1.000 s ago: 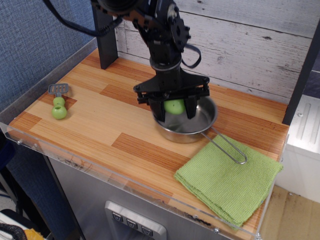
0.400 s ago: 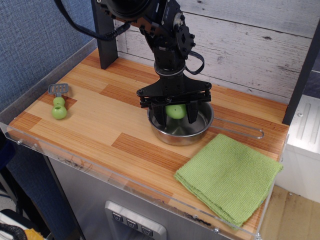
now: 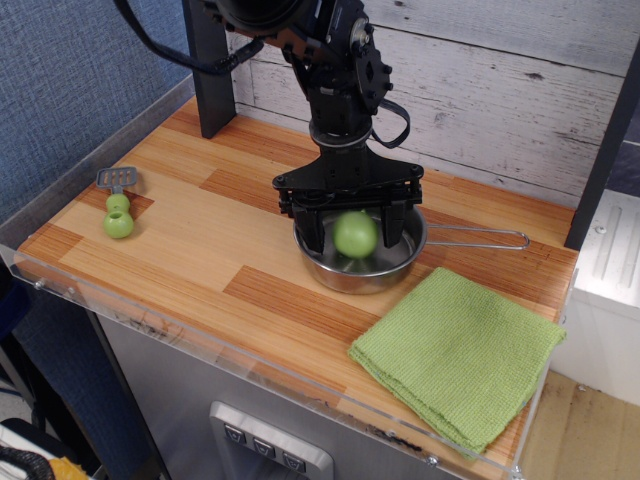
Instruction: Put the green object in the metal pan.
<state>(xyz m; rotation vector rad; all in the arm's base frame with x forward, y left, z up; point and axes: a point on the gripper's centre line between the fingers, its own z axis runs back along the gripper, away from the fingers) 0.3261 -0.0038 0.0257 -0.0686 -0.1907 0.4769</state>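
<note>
The green object [image 3: 355, 235], a small light-green toy pear, is inside the rim of the metal pan [image 3: 345, 277], low between my fingers. The pan is round and shiny, and its wire-loop handle [image 3: 480, 238] points right. My gripper [image 3: 353, 232] points down over the pan with its jaws spread wider than the pear. A gap shows on each side of the pear, so neither finger grips it. I cannot tell whether the pear rests on the pan's bottom.
A small spatula with a knobby green handle [image 3: 118, 213] lies at the left of the wooden counter. A square green cloth [image 3: 458, 354] lies at the front right, just below the pan. A dark post [image 3: 212, 70] stands at the back left.
My jaws have spread apart and the pear has dropped lower into the pan. The pan's handle has swung from pointing front-right to pointing right.
</note>
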